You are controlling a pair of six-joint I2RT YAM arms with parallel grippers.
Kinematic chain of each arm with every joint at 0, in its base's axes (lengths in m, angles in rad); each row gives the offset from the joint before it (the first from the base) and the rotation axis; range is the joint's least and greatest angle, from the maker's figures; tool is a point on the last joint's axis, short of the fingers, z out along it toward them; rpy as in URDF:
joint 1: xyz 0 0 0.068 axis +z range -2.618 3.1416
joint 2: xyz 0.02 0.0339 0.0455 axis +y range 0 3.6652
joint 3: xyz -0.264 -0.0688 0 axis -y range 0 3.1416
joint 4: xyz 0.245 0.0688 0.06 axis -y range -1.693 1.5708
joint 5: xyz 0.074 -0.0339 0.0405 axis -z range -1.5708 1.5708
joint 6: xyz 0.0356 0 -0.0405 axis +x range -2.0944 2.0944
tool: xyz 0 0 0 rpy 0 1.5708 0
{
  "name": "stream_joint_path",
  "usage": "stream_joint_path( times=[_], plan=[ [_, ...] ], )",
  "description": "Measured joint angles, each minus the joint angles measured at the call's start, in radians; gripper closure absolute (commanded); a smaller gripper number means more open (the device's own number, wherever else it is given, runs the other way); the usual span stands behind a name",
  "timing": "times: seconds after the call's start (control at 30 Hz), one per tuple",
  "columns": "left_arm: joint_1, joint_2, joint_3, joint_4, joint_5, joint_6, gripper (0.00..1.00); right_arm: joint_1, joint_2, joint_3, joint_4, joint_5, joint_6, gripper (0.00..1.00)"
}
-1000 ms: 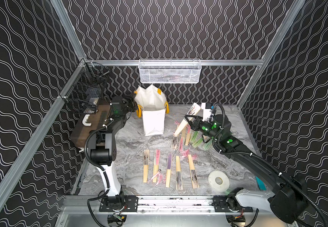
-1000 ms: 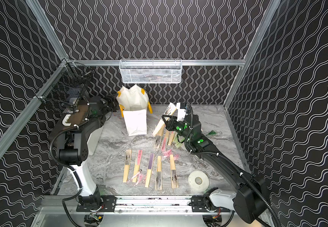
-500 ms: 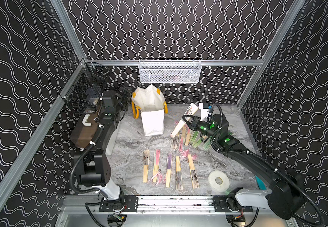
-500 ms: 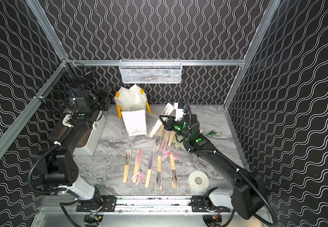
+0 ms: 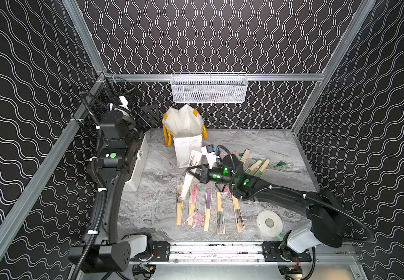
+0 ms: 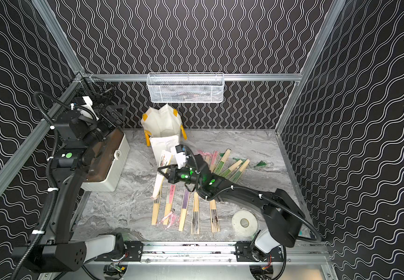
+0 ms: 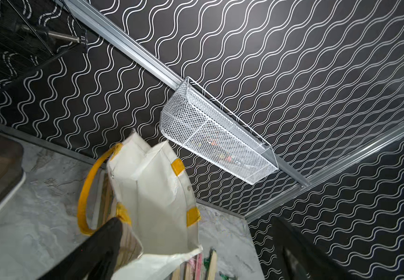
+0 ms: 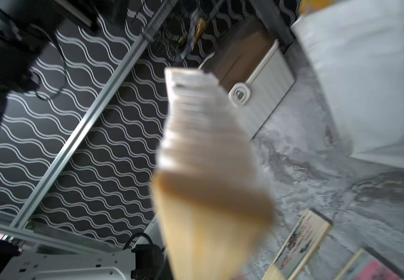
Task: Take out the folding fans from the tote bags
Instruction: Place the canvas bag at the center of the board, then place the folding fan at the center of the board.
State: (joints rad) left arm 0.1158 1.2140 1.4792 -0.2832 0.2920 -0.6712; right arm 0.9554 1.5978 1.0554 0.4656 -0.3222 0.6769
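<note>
**Fan out of the tote, on its way to the row**

The right gripper [image 5: 194, 173] pinches a slim closed fan of pale bamboo and white paper [image 5: 186, 184], tilted above the row of closed fans [image 5: 207, 206] on the grey marbled tabletop [image 5: 157, 174], just before the white fabric tote with yellow handles [image 5: 187, 145]. Next it likely needs laying flat beside the row, then releasing. The left gripper [image 5: 151, 116] hangs spread wide beside the tote, empty. Around stand black wave-patterned walls [image 5: 220, 36].

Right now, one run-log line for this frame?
right gripper: shut on folding fan, tilted above fan row | left gripper: open, near tote bag | tote bag: upright
</note>
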Motion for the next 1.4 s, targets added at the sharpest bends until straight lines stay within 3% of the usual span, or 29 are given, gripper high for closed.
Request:
stream_joint_path(
  times=[0.3, 0.67, 0.97, 1.23, 1.4],
  plan=[
    [0.000, -0.125, 0.002, -0.150, -0.092, 0.108, 0.01, 0.117, 0.341, 0.203, 0.034, -0.054, 0.039, 0.90],
    [0.000, -0.169, -0.019, -0.204, -0.135, 0.146, 0.01, 0.159, 0.686, 0.446, 0.038, -0.148, 0.177, 0.88],
    [0.000, -0.161, -0.044, -0.201, -0.134, 0.146, 0.01, 0.154, 0.759, 0.540, -0.073, -0.154, 0.208, 0.79],
    [0.000, -0.159, -0.080, -0.180, -0.134, 0.145, 0.01, 0.140, 0.787, 0.562, -0.226, -0.102, 0.208, 0.78],
    [0.000, -0.159, -0.086, -0.162, -0.131, 0.143, 0.01, 0.126, 0.777, 0.562, -0.274, -0.063, 0.199, 0.59]
  ],
)
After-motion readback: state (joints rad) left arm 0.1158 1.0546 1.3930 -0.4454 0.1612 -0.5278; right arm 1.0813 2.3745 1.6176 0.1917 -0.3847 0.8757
